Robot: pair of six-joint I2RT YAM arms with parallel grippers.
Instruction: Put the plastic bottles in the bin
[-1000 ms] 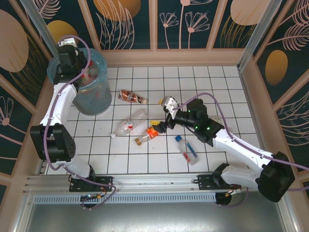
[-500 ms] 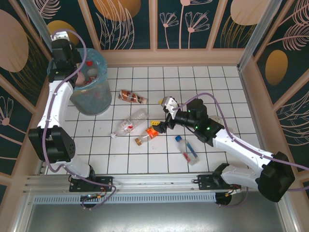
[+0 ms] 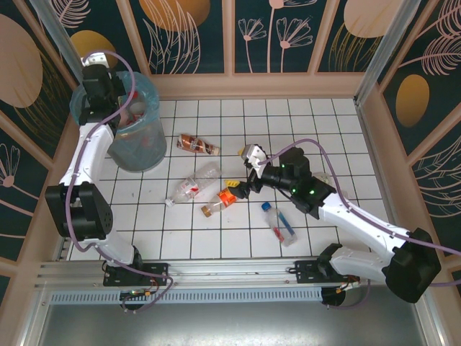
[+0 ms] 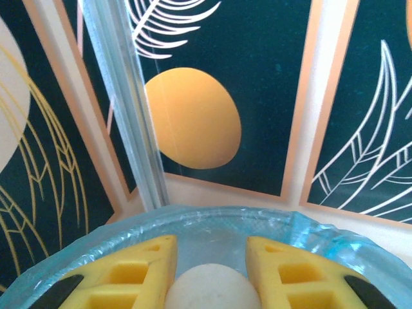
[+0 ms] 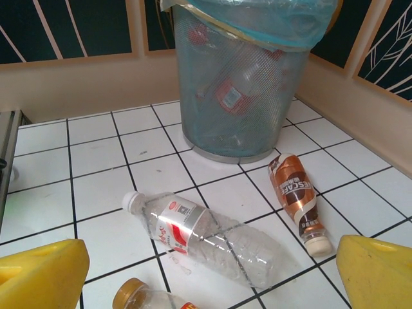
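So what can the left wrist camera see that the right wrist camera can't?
Left wrist camera: the left tool pinching a pale round thing at the blue-bagged rim of the bin, with an orange circle on the wall behind. Right wrist camera: the right tool wide open above a clear bottle and a brown bottle lying on white tiles. Both: the bin, seen here from its side.

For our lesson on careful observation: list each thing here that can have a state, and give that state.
Bin: upright, bag-lined, bottles inside.
Left gripper: jaws closed on a pale rounded thing, over the bin.
Right gripper: jaws wide open, empty.
Clear red-label bottle: lying down, capped.
Brown bottle: lying down, capped.
Blue-label bottle: lying down.
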